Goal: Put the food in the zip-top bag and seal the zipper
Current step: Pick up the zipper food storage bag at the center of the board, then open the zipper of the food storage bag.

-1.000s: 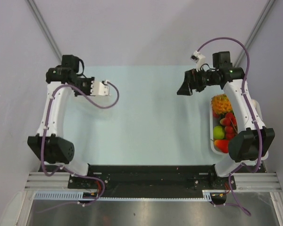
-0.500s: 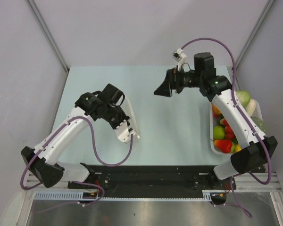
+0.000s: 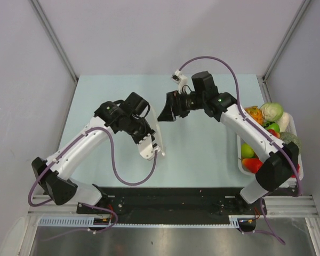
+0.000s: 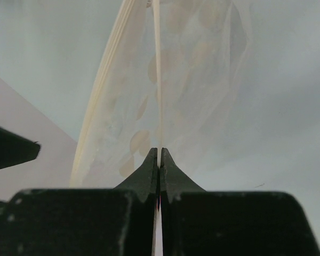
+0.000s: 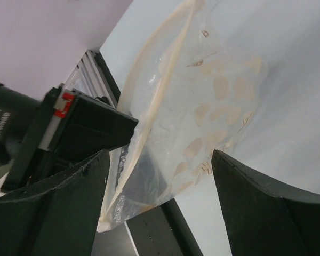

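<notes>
The zip-top bag (image 5: 202,106) was clear, dotted with pale tan ovals, cream along its edge. The desk (image 3: 202,149) was pale mint. The tray (image 3: 239,160) was white, the food (image 3: 253,164) red, green and orange. The left tool (image 4: 159,160) and right tool (image 5: 159,154) were black.

We see a pale blue-green table (image 3: 202,154) boxed in by plain grey walls (image 3: 165,32) at the back and both sides, with a slim metal post (image 3: 53,40) running slantwise up each back corner. At the table's right edge we find a white rectangular tray (image 3: 238,149), its long side lying along the right wall. Along the near edge we make out a black mounting plate (image 3: 176,194) set on ribbed aluminium rails (image 3: 304,202), and below that a sheet of brushed steel (image 3: 165,242) with a narrow pale slotted strip (image 3: 170,226) along its upper edge.
</notes>
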{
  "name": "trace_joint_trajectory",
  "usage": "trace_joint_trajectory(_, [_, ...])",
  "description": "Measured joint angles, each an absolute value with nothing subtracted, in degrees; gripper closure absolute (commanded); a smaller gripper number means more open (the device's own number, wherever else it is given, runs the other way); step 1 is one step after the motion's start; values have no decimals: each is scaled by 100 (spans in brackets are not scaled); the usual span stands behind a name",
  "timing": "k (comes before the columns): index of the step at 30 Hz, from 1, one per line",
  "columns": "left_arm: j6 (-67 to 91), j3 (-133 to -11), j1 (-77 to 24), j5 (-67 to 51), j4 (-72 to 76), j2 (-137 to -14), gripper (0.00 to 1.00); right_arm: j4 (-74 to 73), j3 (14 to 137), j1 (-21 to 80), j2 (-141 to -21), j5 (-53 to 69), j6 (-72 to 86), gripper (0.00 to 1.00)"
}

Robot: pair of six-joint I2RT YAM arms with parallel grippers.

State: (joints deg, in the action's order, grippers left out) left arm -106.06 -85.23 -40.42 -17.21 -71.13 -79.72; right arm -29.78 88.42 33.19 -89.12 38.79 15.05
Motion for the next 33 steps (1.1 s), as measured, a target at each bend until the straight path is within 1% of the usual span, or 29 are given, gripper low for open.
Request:
trace_joint_trajectory(1, [-10604,-8554,-4049,-1723,-7111,-8012,100,-2965,8803,3332,-8978,3861,1544,22])
trace_joint_trajectory(3, [-10595,-8632,-4053,-1730,-7113,-8086,100,-2945,8746,3382,-9091,3857,1594,24])
trace_joint_trajectory(5, [-10586,-8724,-4056,-1745,-7113,-8147,100,-2893,8705,3441,-9207,3861,1636,29])
trace_joint_trajectory(7, [-10547,-8794,-4058,-1785,-7109,-8189,100,-2871,8700,3546,-9306,3881,1660,37])
trace_joint_trajectory(8, [-10532,-8820,-4060,-1802,-7113,-8200,100,-2860,8700,3610,-9336,3887,1667,45])
trace_joint_trajectory(9, [-10497,-8838,-4060,-1824,-7113,-8208,100,-2858,8698,3677,-9356,3889,1653,66])
trace_joint_trajectory(11, [-10455,-8849,-4060,-1828,-7122,-8211,100,-2849,8663,3760,-9360,3896,1564,83])
trace_joint_trajectory(12, [-10418,-8849,-4060,-1831,-7131,-8211,100,-2864,8628,3815,-9358,3903,1555,100])
trace_joint_trajectory(15, [-10289,-8849,-4040,-1857,-7185,-8206,100,-2980,8506,3813,-9345,3826,1313,100])
trace_joint_trajectory(18, [-10180,-8774,-3924,-1968,-7177,-8093,99,-3100,8228,3562,-9247,3712,1184,100])
trace_joint_trajectory(20, [-10040,-8665,-3736,-2097,-7161,-7909,95,-3164,7970,3238,-9126,3658,1133,100])
trace_joint_trajectory(21, [-9946,-8628,-3612,-2191,-7118,-7811,85,-3168,7850,3089,-9065,3636,1133,100])
trace_joint_trajectory(22, [-9762,-8597,-3470,-2296,-7050,-7710,82,-3103,7640,2856,-8962,3645,1160,100])
trace_joint_trajectory(23, [-9535,-8571,-3339,-2383,-6912,-7616,73,-3020,7483,2722,-8882,3667,1240,100])
trace_joint_trajectory(24, [-9330,-8547,-3256,-2462,-6759,-7544,67,-2917,7306,2587,-8790,3667,1321,100])
trace_joint_trajectory(25, [-9011,-8508,-3177,-2506,-6545,-7452,57,-2814,7140,2467,-8705,3664,1426,100])
trace_joint_trajectory(26, [-8689,-8460,-3127,-2552,-6331,-7367,50,-2679,7006,2399,-8630,3658,1542,100])
trace_joint_trajectory(27, [-8370,-8392,-3100,-2580,-6101,-7282,45,-2508,6893,2390,-8567,3656,1704,100])
trace_joint_trajectory(28, [-7996,-8313,-3096,-2613,-5892,-7196,39,-2287,6799,2432,-8495,3642,1951,100])
trace_joint_trajectory(29, [-7612,-8237,-3096,-2670,-5706,-7120,25,-2182,6781,2491,-8475,3638,2032,100])
trace_joint_trajectory(31, [-6862,-8136,-3096,-2755,-5393,-7013,24,-1826,6772,2646,-8425,3590,2418,100])
trace_joint_trajectory(33, [-5745,-8018,-3098,-2724,-4941,-6908,24,-1446,6766,2812,-8372,3500,2821,100])
